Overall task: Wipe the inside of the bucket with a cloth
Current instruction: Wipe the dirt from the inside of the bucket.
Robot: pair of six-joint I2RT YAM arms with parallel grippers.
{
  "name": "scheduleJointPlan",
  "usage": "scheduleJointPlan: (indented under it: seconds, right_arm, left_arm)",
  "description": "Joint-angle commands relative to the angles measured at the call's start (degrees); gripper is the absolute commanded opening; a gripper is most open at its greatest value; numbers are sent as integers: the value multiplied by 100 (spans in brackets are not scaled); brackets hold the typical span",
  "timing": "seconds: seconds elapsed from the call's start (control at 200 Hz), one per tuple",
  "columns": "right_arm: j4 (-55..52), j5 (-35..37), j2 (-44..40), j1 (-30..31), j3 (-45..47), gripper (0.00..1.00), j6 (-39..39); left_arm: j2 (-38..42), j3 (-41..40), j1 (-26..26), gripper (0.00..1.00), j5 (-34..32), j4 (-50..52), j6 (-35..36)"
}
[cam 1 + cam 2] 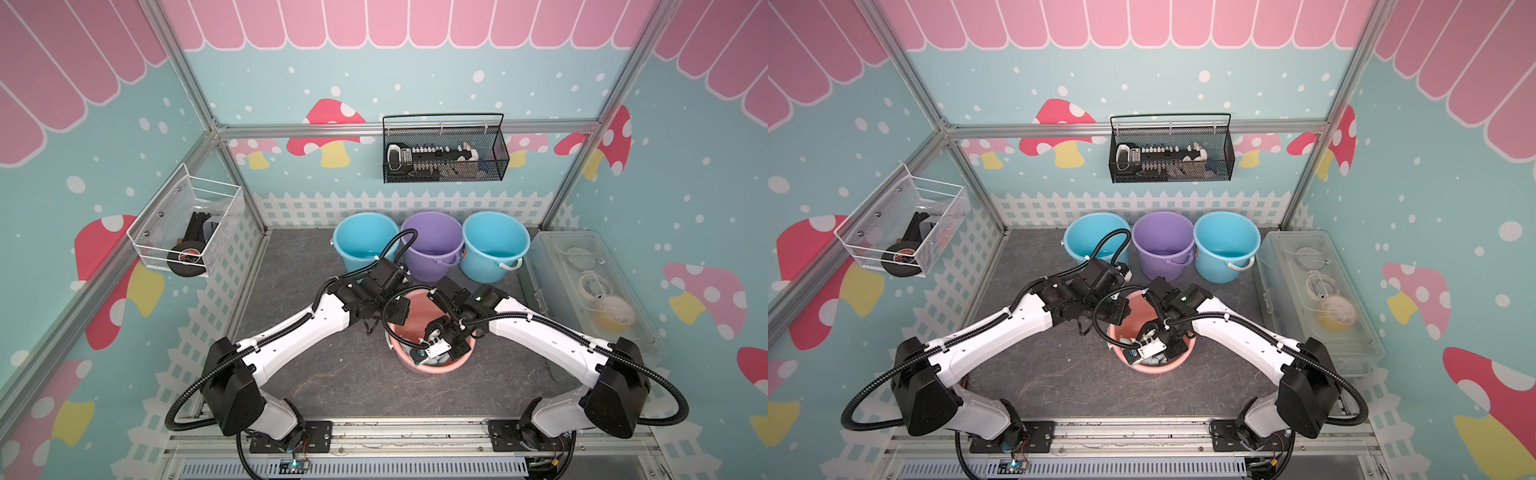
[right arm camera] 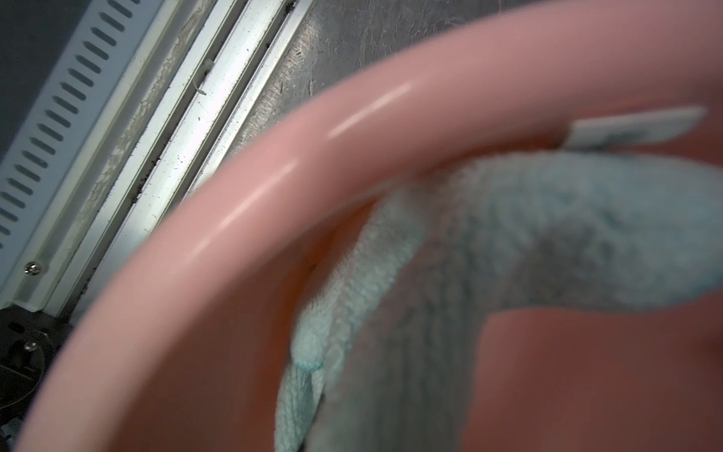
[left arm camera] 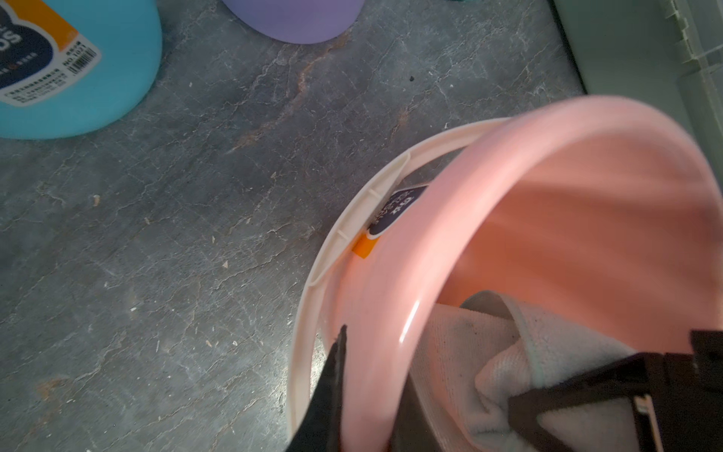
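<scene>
The pink bucket [image 1: 405,359] stands upright, lower middle in both top views. Inside it the cloth [image 2: 508,242] lies bunched, its length curving along the wall. The right gripper [image 3: 555,395], jaws pressed together, pinches the cloth; the left gripper [image 3: 371,375] clamps the rim.

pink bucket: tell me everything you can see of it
The pink bucket is smooth, glossy plastic with a rolled rim. It stands upright on the grey table, nearer the arm bases than the purple bucket. Its cream handle is folded down against the outer wall, which bears a dark and orange label. The left gripper pinches the rim, one finger on each side. Inside, the right gripper holds the cloth against the wall.
</scene>
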State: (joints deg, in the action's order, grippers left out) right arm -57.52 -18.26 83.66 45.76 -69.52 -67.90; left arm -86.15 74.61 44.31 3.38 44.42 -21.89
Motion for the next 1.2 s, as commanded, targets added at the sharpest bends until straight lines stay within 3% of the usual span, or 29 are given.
scheduleJointPlan:
  seconds: [0.0, 0.135, 0.275, 0.41, 0.58, 0.815, 1.031, 1.196]
  right_arm:
    - [147, -37, 81, 2, -376, 0, -239]
    - [-163, -115, 319, -18, -536, 0, -483]
    - [-601, -830, 875, -169, -670, 0, -596]
    - [-376, -889, 1338, -225, -464, 0, -694]
    - [802, -582, 1417, -256, 195, 0, -733]
    - [2063, -912, 1392, -281, 860, 0, -573]
    - [3402, -1267, 1198, -295, 1276, 0, 150]
    - [5281, -907, 718, -291, 1935, 0, 1045]
  left_arm:
    - [10, 11, -2, 0, -101, -56, -38]
    - [54, -16, -1, 0, -148, -70, -29]
    - [65, -35, 3, 0, -153, -72, -43]
    - [87, -61, -1, 0, -164, -83, -52]
    - [107, -84, -2, 0, -170, -83, -40]
    - [48, -53, -2, 0, -155, -83, -63]
    - [-16, 1, -2, 0, -70, -104, -75]
    - [-15, -8, 0, 0, -40, -102, -71]
